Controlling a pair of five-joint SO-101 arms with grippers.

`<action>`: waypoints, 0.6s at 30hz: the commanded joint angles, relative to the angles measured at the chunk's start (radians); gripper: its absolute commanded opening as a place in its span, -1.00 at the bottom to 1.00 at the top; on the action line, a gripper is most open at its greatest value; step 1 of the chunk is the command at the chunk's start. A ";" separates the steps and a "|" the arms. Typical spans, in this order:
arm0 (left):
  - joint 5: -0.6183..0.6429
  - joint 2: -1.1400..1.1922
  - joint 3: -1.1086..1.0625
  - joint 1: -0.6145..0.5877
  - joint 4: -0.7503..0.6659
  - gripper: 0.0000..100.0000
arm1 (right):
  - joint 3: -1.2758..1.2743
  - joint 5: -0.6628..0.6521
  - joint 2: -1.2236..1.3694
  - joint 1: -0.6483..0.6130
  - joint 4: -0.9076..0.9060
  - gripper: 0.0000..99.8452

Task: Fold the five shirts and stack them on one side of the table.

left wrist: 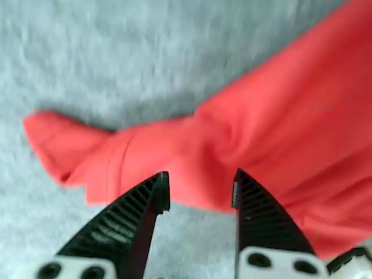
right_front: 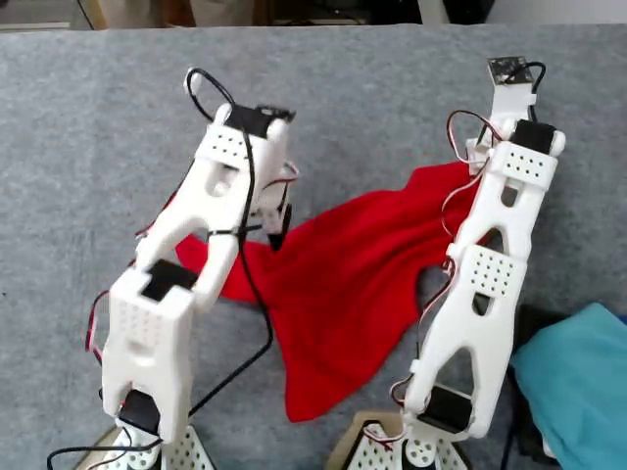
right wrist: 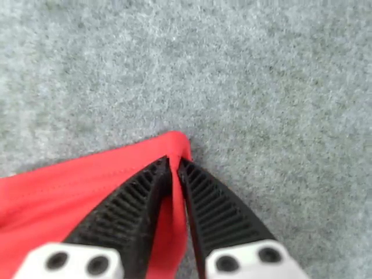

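A red shirt (right_front: 343,284) lies rumpled across the middle of the grey table, stretched between both arms. My left gripper (left wrist: 199,190) hangs open just above the shirt's (left wrist: 279,116) edge near a sleeve (left wrist: 55,145), with nothing between its fingers. In the high view that gripper (right_front: 274,233) sits at the shirt's left end. My right gripper (right wrist: 174,164) is shut on a corner of the red shirt (right wrist: 70,186), pinching the fabric between its black fingers. In the high view it holds the shirt's far right corner (right_front: 460,171).
A teal shirt (right_front: 578,382) lies bunched at the table's near right edge, beside the right arm's base. Bare grey tabletop (right_front: 372,98) stretches behind both arms, and more of it (right_front: 59,176) lies to the left.
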State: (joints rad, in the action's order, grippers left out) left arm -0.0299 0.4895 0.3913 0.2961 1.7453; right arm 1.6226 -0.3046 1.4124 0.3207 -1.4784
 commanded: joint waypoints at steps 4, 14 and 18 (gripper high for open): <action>0.064 -0.067 -0.175 -0.011 -0.221 -0.62 | 0.044 0.003 -0.010 -0.013 0.018 -0.99; 0.193 0.082 -0.124 -0.031 -0.377 -0.97 | 0.044 0.003 -0.010 -0.013 0.017 -0.99; 0.198 0.091 -0.052 -0.031 -0.316 -0.97 | 0.044 0.003 -0.010 -0.013 0.018 -0.99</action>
State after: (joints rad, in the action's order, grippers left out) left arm 0.1557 0.5861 0.2670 0.2762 1.3970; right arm 1.6226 -0.3030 1.4124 0.3222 -1.4784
